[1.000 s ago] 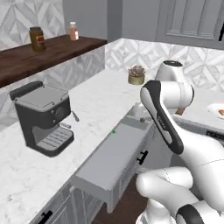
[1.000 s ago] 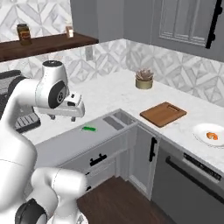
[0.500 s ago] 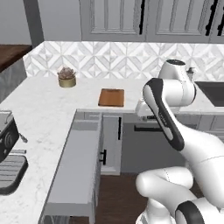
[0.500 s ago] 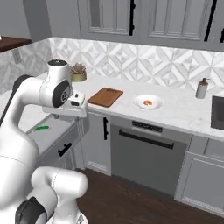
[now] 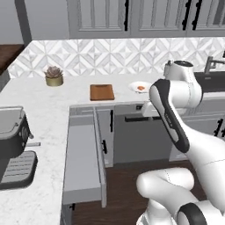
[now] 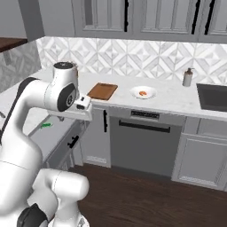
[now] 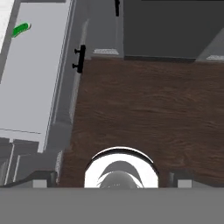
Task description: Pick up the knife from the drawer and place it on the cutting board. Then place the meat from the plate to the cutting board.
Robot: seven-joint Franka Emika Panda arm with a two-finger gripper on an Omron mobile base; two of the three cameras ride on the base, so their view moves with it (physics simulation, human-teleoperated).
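Your base is swinging round fast: within a second the coffee machine (image 5: 13, 151) has slid from the left part of the left base view to its left edge, and the cutting board (image 6: 102, 91) and the plate (image 6: 143, 92) with the meat (image 6: 142, 93) are now facing you across the counter. The knife (image 7: 20, 29) is lying untouched on the floor of the open drawer (image 7: 35, 74), well off to the side of the gripper (image 7: 111, 178), whose jaws are standing wide open and empty above the wooden floor (image 7: 153, 109). You're gaining a view of the drop-off spot, but the pick isn't begun, so you'll likely need to bring the hand over the drawer next.
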